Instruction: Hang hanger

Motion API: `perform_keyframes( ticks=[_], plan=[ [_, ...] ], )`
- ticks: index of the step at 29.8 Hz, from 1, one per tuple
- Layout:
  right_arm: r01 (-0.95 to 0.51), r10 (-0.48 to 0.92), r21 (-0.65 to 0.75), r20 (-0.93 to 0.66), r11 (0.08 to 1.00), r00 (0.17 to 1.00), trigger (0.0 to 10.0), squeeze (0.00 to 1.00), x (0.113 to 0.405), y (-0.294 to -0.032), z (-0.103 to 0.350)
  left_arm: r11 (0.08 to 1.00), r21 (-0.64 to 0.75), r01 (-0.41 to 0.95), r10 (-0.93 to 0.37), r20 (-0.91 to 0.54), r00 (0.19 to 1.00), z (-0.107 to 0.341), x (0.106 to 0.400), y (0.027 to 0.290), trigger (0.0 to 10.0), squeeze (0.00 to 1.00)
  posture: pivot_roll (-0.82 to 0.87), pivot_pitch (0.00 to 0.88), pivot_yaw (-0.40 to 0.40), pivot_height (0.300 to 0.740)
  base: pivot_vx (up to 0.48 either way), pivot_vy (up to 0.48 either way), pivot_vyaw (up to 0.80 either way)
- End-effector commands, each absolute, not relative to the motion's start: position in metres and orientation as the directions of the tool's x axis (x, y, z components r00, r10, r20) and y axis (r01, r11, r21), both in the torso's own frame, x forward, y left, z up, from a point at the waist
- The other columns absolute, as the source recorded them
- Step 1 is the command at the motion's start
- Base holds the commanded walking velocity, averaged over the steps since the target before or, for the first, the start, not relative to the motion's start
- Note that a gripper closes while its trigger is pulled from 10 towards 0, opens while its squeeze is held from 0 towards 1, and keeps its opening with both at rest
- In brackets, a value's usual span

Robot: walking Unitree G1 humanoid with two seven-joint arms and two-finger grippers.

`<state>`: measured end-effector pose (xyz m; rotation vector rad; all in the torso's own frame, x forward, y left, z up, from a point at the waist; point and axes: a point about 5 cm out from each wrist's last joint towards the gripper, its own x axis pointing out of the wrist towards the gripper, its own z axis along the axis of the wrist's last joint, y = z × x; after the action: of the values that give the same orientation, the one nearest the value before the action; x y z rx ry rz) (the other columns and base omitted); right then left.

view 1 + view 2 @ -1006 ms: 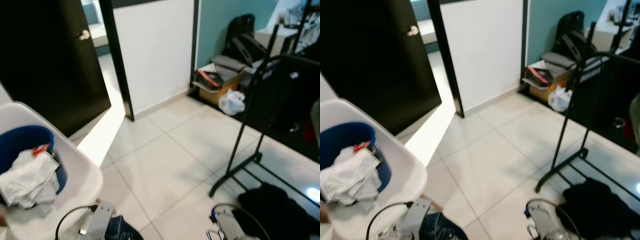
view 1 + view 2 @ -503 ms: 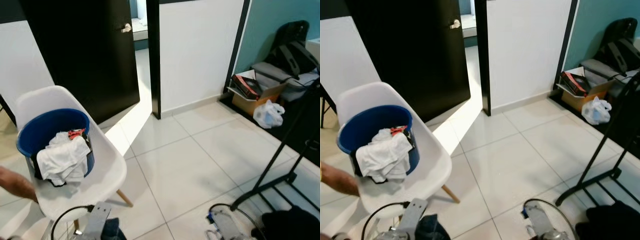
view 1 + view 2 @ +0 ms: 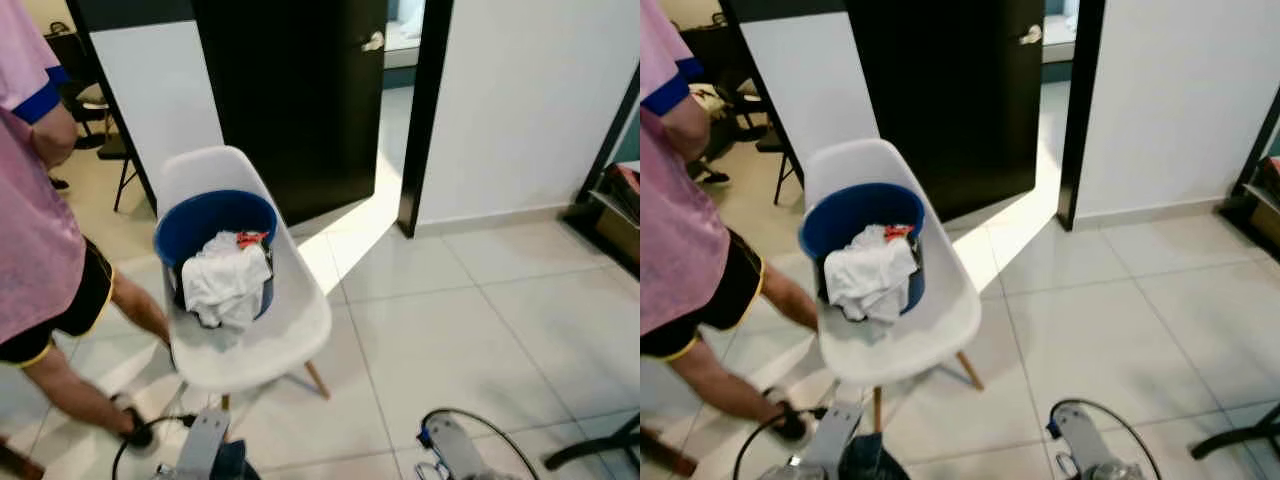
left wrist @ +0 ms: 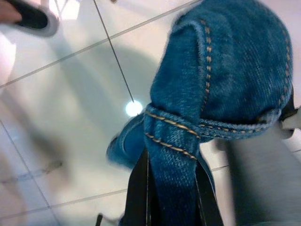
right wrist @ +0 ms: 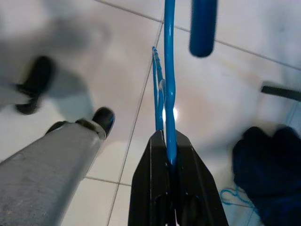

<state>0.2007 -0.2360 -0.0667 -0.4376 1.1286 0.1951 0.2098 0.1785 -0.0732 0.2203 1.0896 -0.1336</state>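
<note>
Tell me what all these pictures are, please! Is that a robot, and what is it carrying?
Yes, it is a walking robot with two arms. The two big pictures come from cameras in its head, looking down at the room. They show a white chair on the tiled floor, with a blue bucket on its seat and white cloth spilling out of it. A person in a pink shirt stands beside the chair, and a black door stands behind it.

The other two pictures come from little cameras on the robot's wrists. The left gripper has its black fingers shut on a piece of blue jeans. The right gripper has its fingers shut on a thin blue hanger.
</note>
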Motion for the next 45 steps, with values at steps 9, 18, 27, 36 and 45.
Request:
perform_keyframes(
  ticks=[9, 18, 27, 36, 45],
  plan=[
    [-0.391, -0.046, -0.231, -0.902, 0.891, 0.429, 10.0, 0.00, 0.2047, -0.2285, -0.0664, 0.968, 0.127, 0.216, 0.011, -0.884, 0.468, -0.0713, 0.2121, 0.1831, 10.0, 0.00, -0.05, 0.000, 0.046, 0.740, 0.000, 0.000, 0.79],
    [-0.394, -0.041, -0.229, -0.901, 0.890, 0.431, 10.0, 0.00, 0.2053, -0.2277, -0.0662, 0.971, 0.131, 0.202, 0.021, -0.882, 0.471, -0.0711, 0.2125, 0.1838, 10.0, 0.00, -0.05, 0.000, 0.048, 0.740, 0.000, 0.000, 0.79],
    [-0.399, -0.038, -0.229, -0.901, 0.888, 0.432, 10.0, 0.00, 0.2056, -0.2275, -0.0661, 0.970, 0.131, 0.206, 0.019, -0.882, 0.471, -0.0710, 0.2126, 0.1836, 10.0, 0.00, -0.05, 0.000, 0.046, 0.740, 0.000, 0.000, 0.79],
    [-0.402, -0.037, -0.228, -0.902, 0.887, 0.430, 10.0, 0.00, 0.2050, -0.2274, -0.0664, 0.972, 0.121, 0.203, 0.012, -0.884, 0.468, -0.0716, 0.2116, 0.1833, 10.0, 0.00, -0.05, 0.000, 0.047, 0.740, 0.000, 0.000, 0.79],
    [-0.403, -0.038, -0.230, -0.901, 0.886, 0.432, 10.0, 0.00, 0.2051, -0.2278, -0.0663, 0.980, 0.121, 0.158, 0.029, -0.871, 0.490, -0.0715, 0.2120, 0.1834, 10.0, 0.00, -0.05, 0.000, 0.048, 0.740, 0.000, 0.000, 0.79]
  ],
)
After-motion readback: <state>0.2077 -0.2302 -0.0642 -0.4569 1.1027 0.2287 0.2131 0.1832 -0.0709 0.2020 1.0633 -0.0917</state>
